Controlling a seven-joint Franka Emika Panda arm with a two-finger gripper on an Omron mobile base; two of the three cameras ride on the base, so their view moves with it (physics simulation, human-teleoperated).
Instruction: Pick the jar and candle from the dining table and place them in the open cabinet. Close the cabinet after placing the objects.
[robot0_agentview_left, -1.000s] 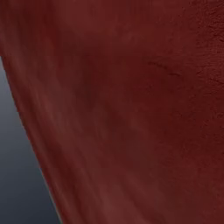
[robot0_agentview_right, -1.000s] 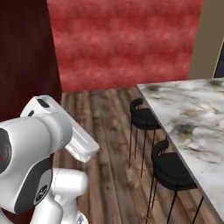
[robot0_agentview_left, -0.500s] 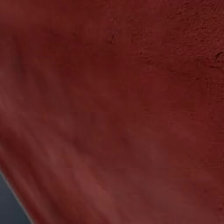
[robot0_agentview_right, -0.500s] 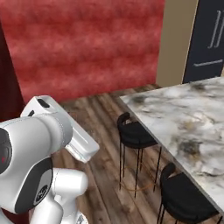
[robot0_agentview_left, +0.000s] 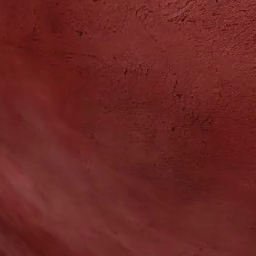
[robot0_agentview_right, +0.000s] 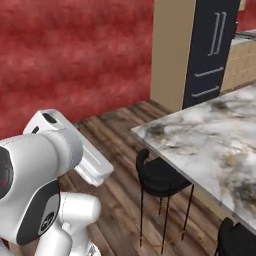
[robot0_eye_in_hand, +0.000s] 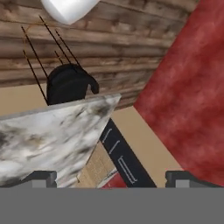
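Observation:
The dining table (robot0_agentview_right: 210, 140) is a white-grey marble top at the right of the right base view, with its near corner pointing toward the arm. In the hand view, which is rolled over, the same table (robot0_eye_in_hand: 48, 135) shows as a corner at the lower left. My gripper (robot0_eye_in_hand: 114, 179) is open, its two dark fingertips (robot0_eye_in_hand: 41, 177) standing far apart at the bottom of the hand view with nothing between them. It hangs in the air, away from the table. The jar, the candle and the cabinet are out of view.
Two black stools (robot0_agentview_right: 160, 177) stand on the wooden floor along the table's near side. A tall tan panel (robot0_agentview_right: 172, 50) and a dark fridge (robot0_agentview_right: 210, 50) stand behind the table. A red wall (robot0_agentview_left: 128, 128) is close on the left.
The whole picture has shifted, so the base has turned. In the right base view the table and stools slid down, and the tan panel and dark fridge came in. The gripper stays open.

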